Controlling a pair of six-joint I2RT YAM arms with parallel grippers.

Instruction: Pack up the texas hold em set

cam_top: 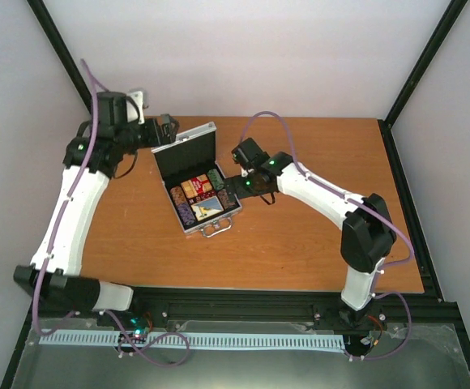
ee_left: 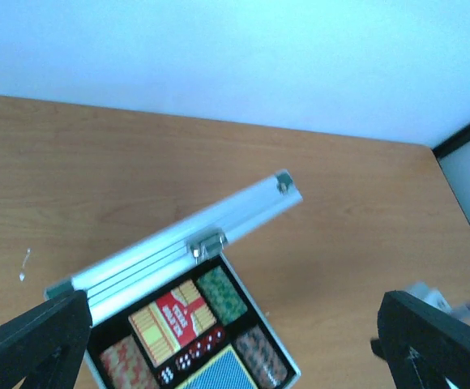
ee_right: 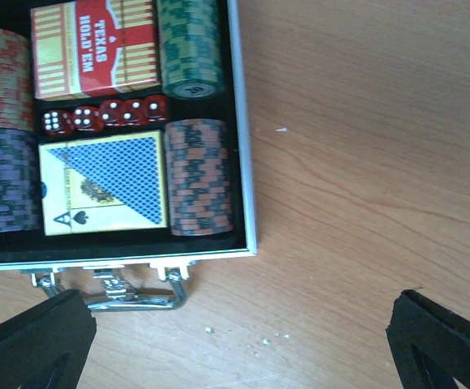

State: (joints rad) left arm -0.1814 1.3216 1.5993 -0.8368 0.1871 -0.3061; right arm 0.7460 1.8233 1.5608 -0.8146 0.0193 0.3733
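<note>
Briefcase [ee_right: 245,162] lies open and filled; left hand [ee_left: 235,347] gapes empty just behind its lid [ee_left: 178,239], right hand [ee_right: 239,340] gapes empty beside its handle corner.

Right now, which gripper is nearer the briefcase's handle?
Right. The right gripper hangs beside the briefcase, close to the handle; the left gripper is behind the open lid.

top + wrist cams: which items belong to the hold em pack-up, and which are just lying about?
Job:
- open silver aluminium briefcase with black lining
- red Texas Hold'em card deck
- blue-and-yellow card deck
- small red dice
- green chip stack
- brown-red chip stack
- purple chip stack
- orange-red chip stack

Lying about:
- white crumbs on the wooden table
- white slotted strip at the near edge
</note>
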